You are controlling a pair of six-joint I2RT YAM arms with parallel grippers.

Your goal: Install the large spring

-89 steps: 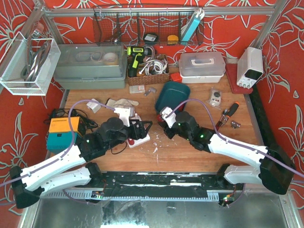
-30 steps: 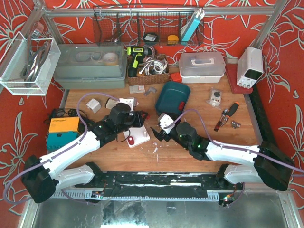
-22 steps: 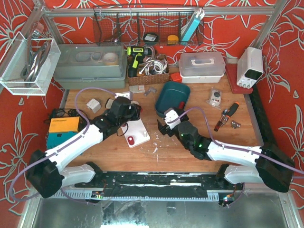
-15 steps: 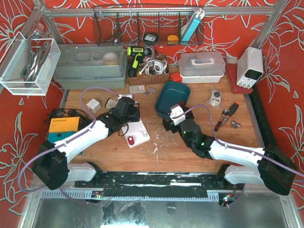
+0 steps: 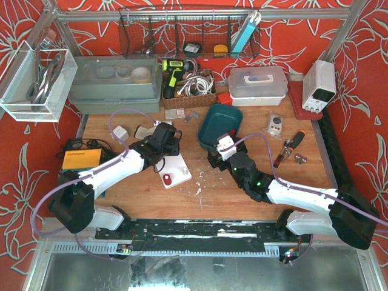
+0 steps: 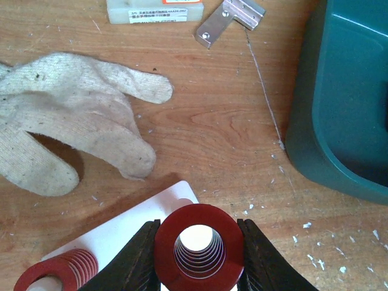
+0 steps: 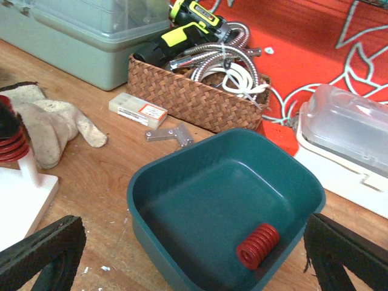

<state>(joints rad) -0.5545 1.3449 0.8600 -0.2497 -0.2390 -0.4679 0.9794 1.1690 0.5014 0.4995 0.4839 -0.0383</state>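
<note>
The large spring (image 6: 199, 277), red and seen end-on, sits between the black fingers (image 6: 130, 260) of my left gripper (image 6: 199, 254), which is shut on it. It hangs over the far corner of the white peg plate (image 6: 121, 233). From the right wrist view the same spring (image 7: 11, 144) sits at the top of a white peg (image 7: 27, 173), whose lower part shows beneath it. A smaller red spring (image 6: 57, 273) stands on the plate beside it. My right gripper (image 7: 194, 267) is open, facing the teal bin (image 7: 182, 182).
Another red spring (image 7: 257, 245) lies inside the teal bin (image 5: 212, 118). A white glove (image 6: 73, 121), a metal bracket (image 6: 230, 21) and a wicker basket (image 7: 194, 97) of tools lie behind the plate (image 5: 179, 167). A screwdriver (image 5: 290, 145) lies at the right.
My left gripper has carried the spring toward the back, over the plate's far corner. The right gripper has moved up to the near edge of the teal bin, now open.
</note>
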